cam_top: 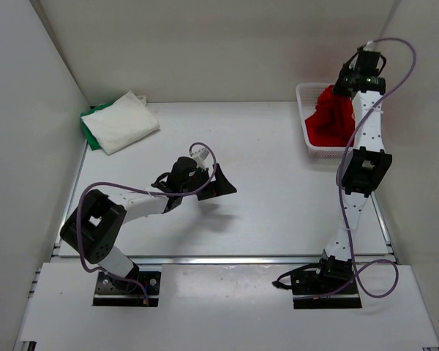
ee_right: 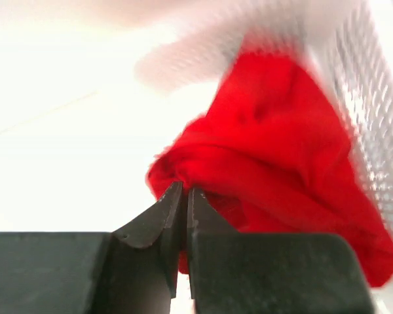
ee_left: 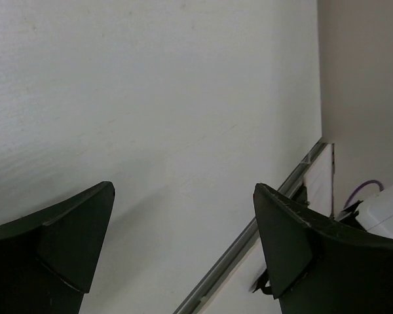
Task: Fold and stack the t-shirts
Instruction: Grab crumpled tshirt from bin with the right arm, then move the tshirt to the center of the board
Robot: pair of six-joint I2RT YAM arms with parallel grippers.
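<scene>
A crumpled red t-shirt (cam_top: 329, 121) (ee_right: 268, 150) sits in the white mesh basket (cam_top: 304, 117) at the back right. My right gripper (cam_top: 345, 84) (ee_right: 185, 190) is shut on a fold of its cloth, which bunches at the fingertips. At the back left lies a folded white t-shirt (cam_top: 121, 121) on top of a green t-shirt (cam_top: 89, 130), of which only an edge shows. My left gripper (cam_top: 223, 183) (ee_left: 183, 196) hovers over the bare table middle, wide open, nothing between its fingers.
White walls enclose the table on the left, back and right. The basket wall (ee_right: 373, 131) rises close on the right of the red cloth. A metal rail (ee_left: 262, 242) marks the table's near edge. Purple cables loop off both arms.
</scene>
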